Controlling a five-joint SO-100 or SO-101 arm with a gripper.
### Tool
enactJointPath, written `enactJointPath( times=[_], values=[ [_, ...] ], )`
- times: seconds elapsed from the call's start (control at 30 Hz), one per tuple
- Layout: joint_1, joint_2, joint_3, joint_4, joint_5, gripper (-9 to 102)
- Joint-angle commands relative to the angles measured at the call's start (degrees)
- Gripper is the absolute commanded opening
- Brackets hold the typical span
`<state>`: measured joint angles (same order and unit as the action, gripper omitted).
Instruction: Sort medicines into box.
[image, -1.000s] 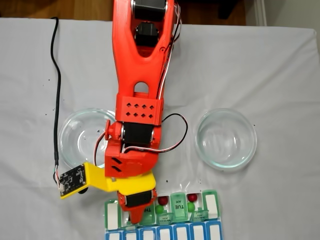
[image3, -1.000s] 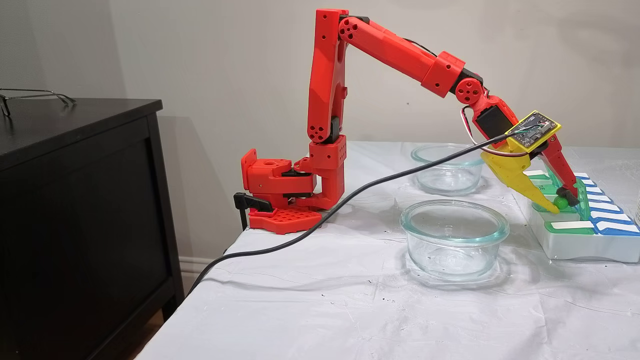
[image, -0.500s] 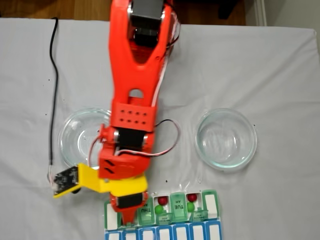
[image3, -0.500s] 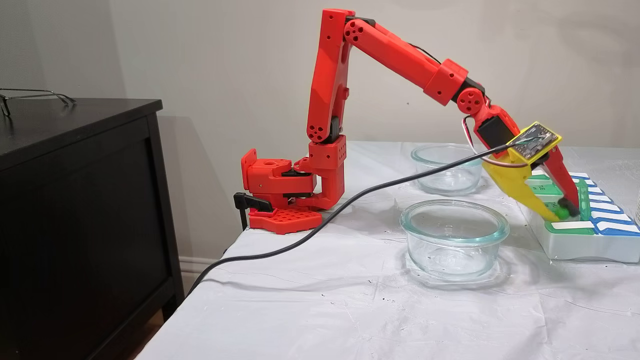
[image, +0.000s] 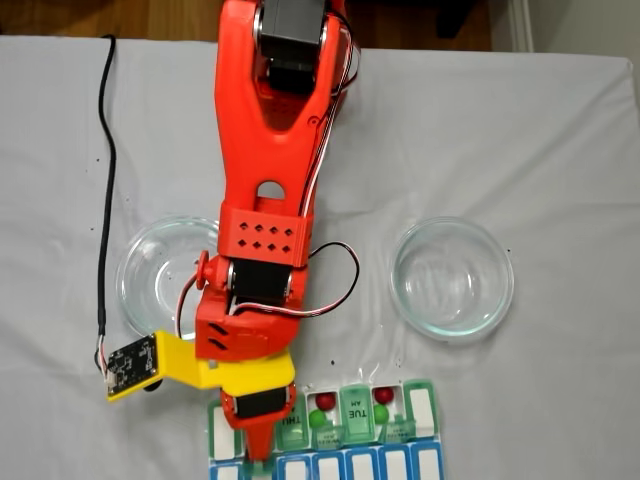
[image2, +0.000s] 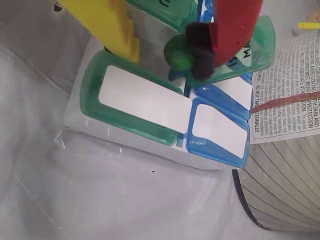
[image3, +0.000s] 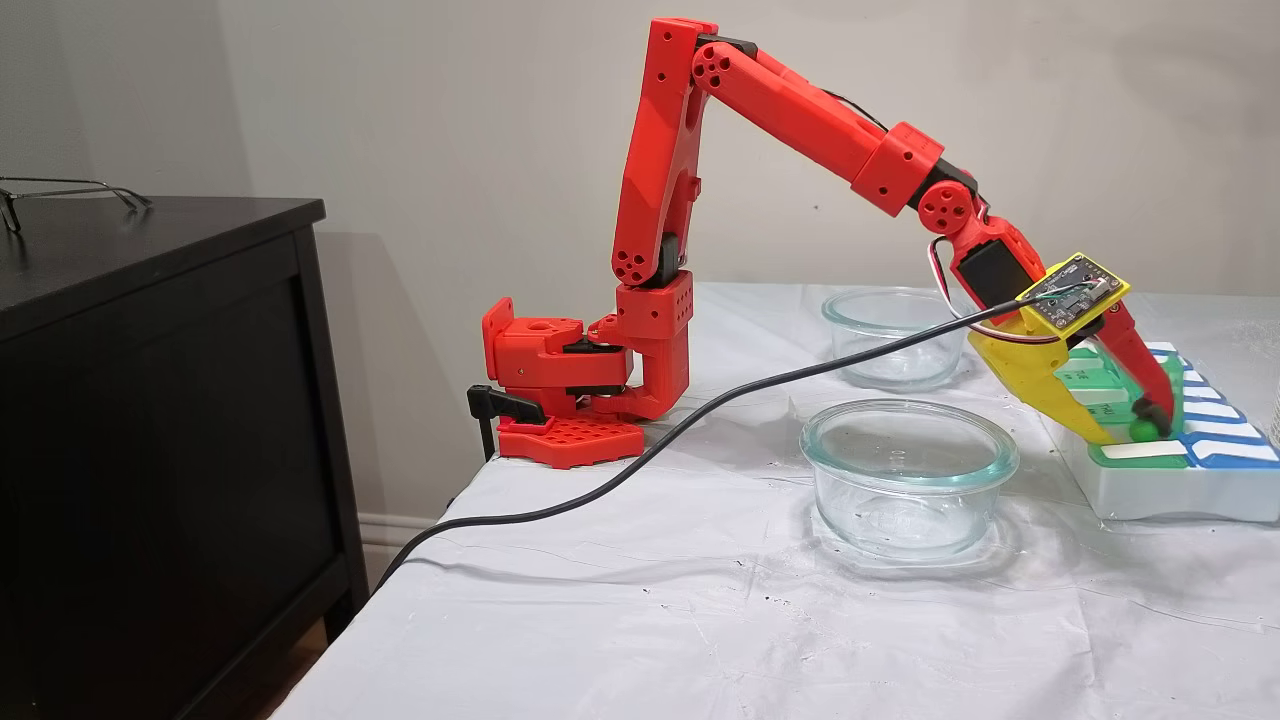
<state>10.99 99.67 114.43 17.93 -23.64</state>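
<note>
Gripper (image2: 162, 50) has let go of a green ball (image2: 178, 52) in the pill box (image2: 145, 137), w/ glass bowls (image3: 908, 476) nearby.

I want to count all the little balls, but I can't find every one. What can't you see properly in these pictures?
- Compartment under the gripper: in a fixed view from above, the red arm covers it, so balls there stay hidden.
- Green ball at the gripper: partly covered by the fingers in the wrist view.
- Pill box: its blue row is cut by the bottom edge.
- Printed label: cut off at the right edge in the wrist view.
</note>
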Motion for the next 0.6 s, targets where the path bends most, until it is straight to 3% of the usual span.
enactJointPath(
  times=[0.0, 0.57],
  values=[
    [1.58, 2.64, -4.48, 0.97, -0.70, 26],
    [2.20, 6.50, -3.25, 3.69, -1.85, 26]
  ],
)
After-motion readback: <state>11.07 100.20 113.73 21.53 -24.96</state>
